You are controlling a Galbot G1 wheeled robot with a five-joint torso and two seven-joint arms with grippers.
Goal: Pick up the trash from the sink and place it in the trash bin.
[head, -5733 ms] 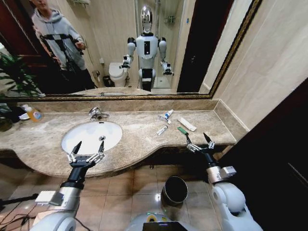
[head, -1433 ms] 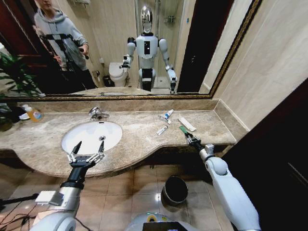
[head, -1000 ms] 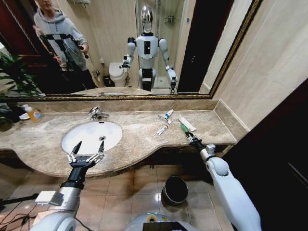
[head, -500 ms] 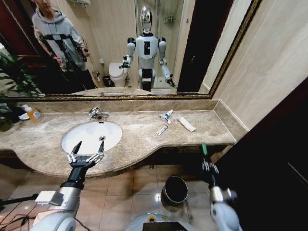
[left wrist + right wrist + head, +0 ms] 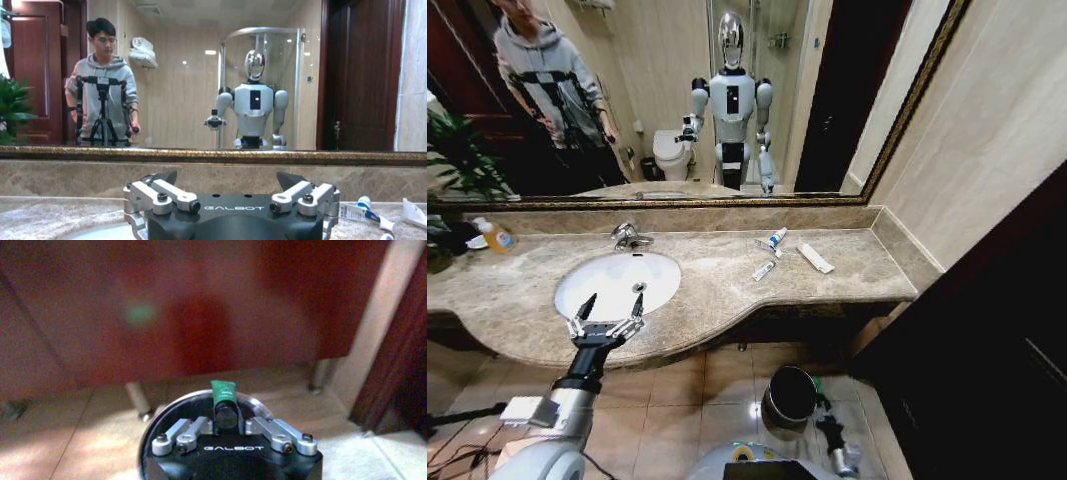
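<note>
"GALBOT" is printed on the right gripper (image 5: 225, 416), clamped on the green piece (image 5: 223, 390) above the trash bin (image 5: 791, 394); the left gripper (image 5: 607, 313) is held open.

Bathroom interior: beige marble countertop (image 5: 847, 262) beneath a wide gilt-framed mirror (image 5: 657, 110), cream tiled walls (image 5: 987, 130), tan tiled floor (image 5: 687, 390), dark wooden door (image 5: 1017, 330) at right, potted plant (image 5: 452, 170) at left.

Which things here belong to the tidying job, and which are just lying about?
Job: right pincer gripping short green piece; round dark metal bin; blue-capped white tubes; flat white packet.
Lying about: orange-yellow soap bottle; chrome tap.
</note>
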